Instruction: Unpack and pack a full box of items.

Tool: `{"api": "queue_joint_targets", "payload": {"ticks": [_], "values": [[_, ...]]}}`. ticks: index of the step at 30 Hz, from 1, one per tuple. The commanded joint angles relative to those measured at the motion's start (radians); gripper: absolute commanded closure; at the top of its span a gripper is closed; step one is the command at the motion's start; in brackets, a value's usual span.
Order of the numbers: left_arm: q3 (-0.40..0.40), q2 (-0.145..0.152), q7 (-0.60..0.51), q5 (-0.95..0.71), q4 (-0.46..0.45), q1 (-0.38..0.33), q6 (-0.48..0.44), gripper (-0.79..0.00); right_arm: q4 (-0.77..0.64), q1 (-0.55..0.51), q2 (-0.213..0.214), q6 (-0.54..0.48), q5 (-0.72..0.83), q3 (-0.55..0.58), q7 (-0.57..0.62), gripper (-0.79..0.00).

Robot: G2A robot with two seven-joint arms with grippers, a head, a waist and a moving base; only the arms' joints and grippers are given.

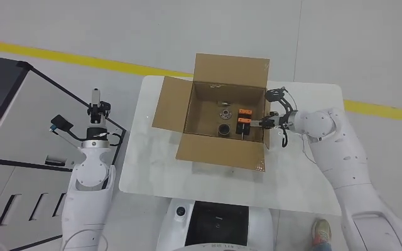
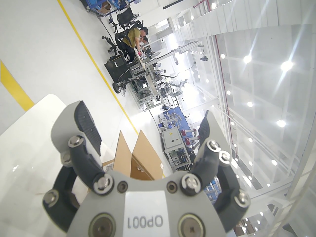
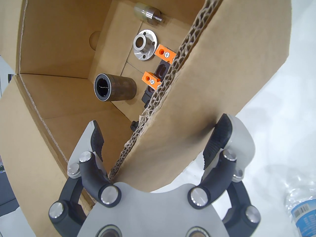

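An open cardboard box [image 1: 207,150] stands on the white table [image 1: 301,176]. On its floor lie a dark cylinder [image 3: 116,87], a flanged metal hub [image 3: 145,44], an orange-and-black part [image 3: 158,75] and a small capped bolt [image 3: 148,13]. My right gripper [image 3: 160,127] is open and straddles the box's right-hand flap [image 3: 222,62], one finger inside the box and one outside. In the top view the right gripper [image 1: 267,122] sits at the box's right wall. My left gripper [image 1: 95,103] is off the table's left side, open and holding nothing [image 2: 143,113].
A clear plastic bottle [image 3: 302,210] lies on the table close to the right gripper, outside the box. A black frame [image 1: 38,81] stands on the floor left of the table. The box's other flaps [image 1: 168,103] are folded outward.
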Motion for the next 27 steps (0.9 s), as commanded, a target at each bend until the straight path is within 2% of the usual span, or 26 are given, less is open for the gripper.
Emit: {"api": "queue_joint_targets", "payload": {"ticks": [1,18,27], "values": [[0.000,0.000,0.000,0.000,0.000,0.000,0.000,-0.785,0.002,0.006,0.001,-0.006,-0.003,-0.003,-0.004,0.000],[0.000,0.000,0.000,0.000,0.000,0.000,0.000,-0.785,-0.056,-0.019,0.027,-0.001,-0.006,0.025,0.023,0.000],[0.000,0.000,0.000,0.000,0.000,0.000,0.000,-0.785,-0.097,-0.048,0.044,0.071,-0.024,0.061,0.022,0.000]]}}
